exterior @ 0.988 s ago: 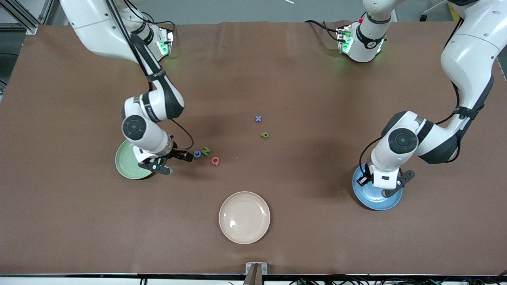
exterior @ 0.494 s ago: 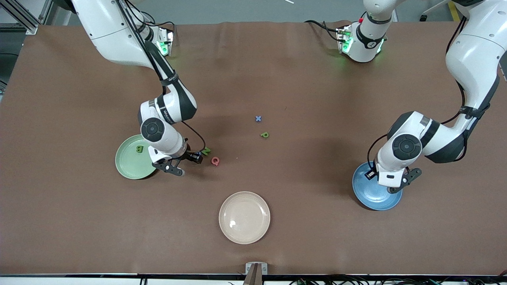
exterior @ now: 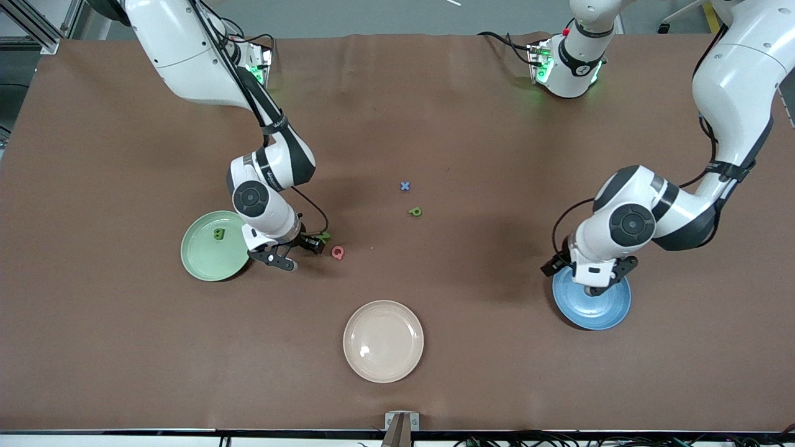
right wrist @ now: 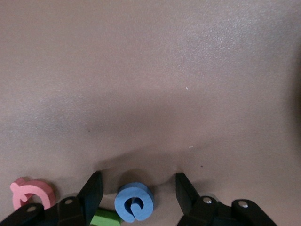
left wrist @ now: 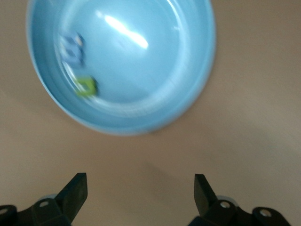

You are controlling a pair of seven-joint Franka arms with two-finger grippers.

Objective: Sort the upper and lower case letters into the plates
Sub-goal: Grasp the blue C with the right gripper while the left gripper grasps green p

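Two grippers, both with fingers apart. Left gripper (left wrist: 141,181): spread wide, gripping nothing and touching nothing, hanging over bare table just beside the rim of the blue plate (left wrist: 141,70), toward the middle of the table. Inside that plate, close to its wall, a pale blue letter (left wrist: 73,47) and a lime letter (left wrist: 86,87) just beside each other, both too blurred to read. Right gripper (right wrist: 138,178): low over the table, partly spread, straddling a blue letter (right wrist: 134,202) lying flat on the brown cover. A sliver of table showing between that letter and each finger, so no clamp on it and no visible contact. Near the outer side of one finger, a pink letter (right wrist: 32,192). Tucked against the same finger, a green letter (right wrist: 106,219), only partly in view. Just beside that gripper, toward the right arm's end of the table, the green plate (exterior: 205,261), with one dark green letter (exterior: 218,234) lying in it. Around the middle of the table, well apart from both plates, a blue x (exterior: 405,185) and, slightly nearer to the front camera, a green p (exterior: 415,212). Nearest the front camera, a cream plate (exterior: 383,372), well apart from both grippers.
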